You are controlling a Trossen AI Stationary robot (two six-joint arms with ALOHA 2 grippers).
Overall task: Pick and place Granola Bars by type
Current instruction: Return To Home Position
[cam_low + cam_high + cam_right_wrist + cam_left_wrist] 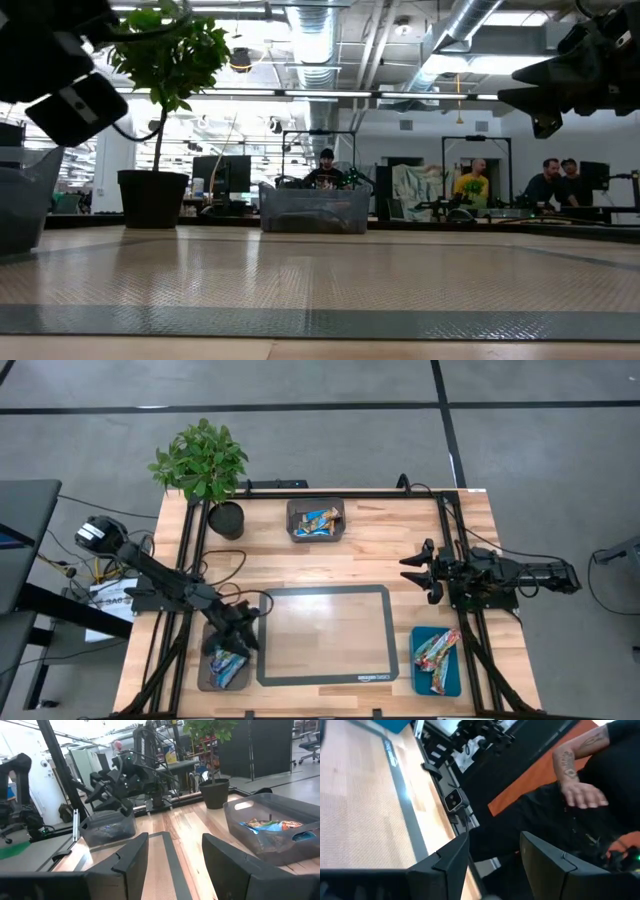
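Note:
Granola bars lie in three places: blue and orange ones in the grey bin at the far middle [320, 520] [270, 825], several in the grey bin at the near left [225, 666], and red and green ones on the teal tray at the near right [437, 652]. My left gripper [243, 628] [492, 840] hovers over the far right corner of the near-left bin, open and empty. My right gripper [410, 570] [175, 840] hangs above the table's right side, open, pointing toward the left edge, holding nothing.
A large grey-rimmed mat [325, 678] lies flat in the near middle. A potted plant [205, 460] stands at the far left corner. Black frame rails run along both sides. A person's hand [582, 795] shows beyond the near edge; people sit in the room behind [470, 185].

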